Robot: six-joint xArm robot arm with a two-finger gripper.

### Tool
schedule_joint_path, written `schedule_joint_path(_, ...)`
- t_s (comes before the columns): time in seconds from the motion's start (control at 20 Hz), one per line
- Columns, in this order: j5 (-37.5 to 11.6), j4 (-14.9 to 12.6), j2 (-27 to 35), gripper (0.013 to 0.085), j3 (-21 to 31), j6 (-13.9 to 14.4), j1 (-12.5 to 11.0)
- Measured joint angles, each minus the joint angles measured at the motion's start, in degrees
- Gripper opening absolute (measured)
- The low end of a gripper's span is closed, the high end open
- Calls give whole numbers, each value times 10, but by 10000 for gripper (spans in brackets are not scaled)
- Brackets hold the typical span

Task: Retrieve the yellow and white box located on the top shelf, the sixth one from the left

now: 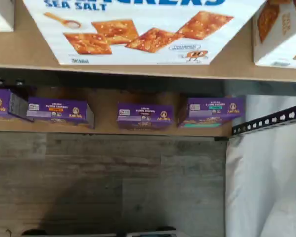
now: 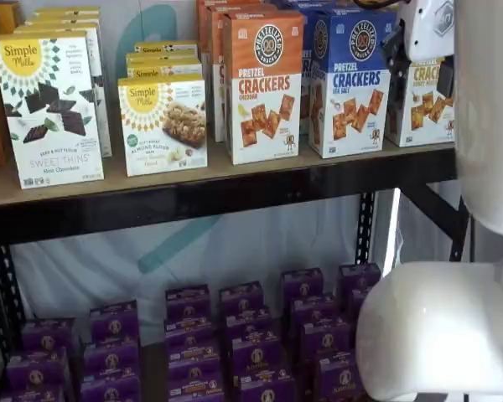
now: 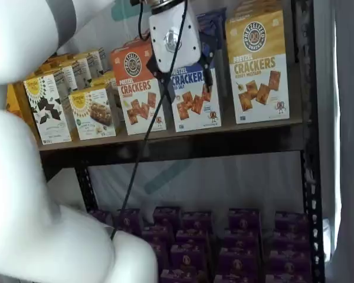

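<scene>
Top shelf (image 3: 183,143): yellow/white cracker box (image 3: 258,68) stood at right end, beside blue Sea Salt box (image 3: 194,97). Gripper (image 3: 186,73) hung before the blue one, fingers spread, empty. I reckoned: shift right, centre on box, then advance.

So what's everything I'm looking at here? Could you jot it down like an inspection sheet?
Surface: top shelf, tan board on a black rail, boxes standing upright.
Job's things: yellow and white box at the right end, untouched.
Clutter: blue-topped cracker box, orange-topped box, Simple Mills boxes, purple boxes below.
Grippers: pincer open, in front of the blue-topped box, holding nothing.
Cables: black cable hanging past the shelf.
Surroundings: white sheet behind, grey plank floor.
</scene>
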Motion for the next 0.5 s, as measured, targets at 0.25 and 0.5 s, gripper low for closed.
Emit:
schedule_joint_path(0.25, -18, -22, 0, 850, 1, -10, -8)
schedule_joint_path(0.5, -28, -5, 3, 850, -1, -32, -34)
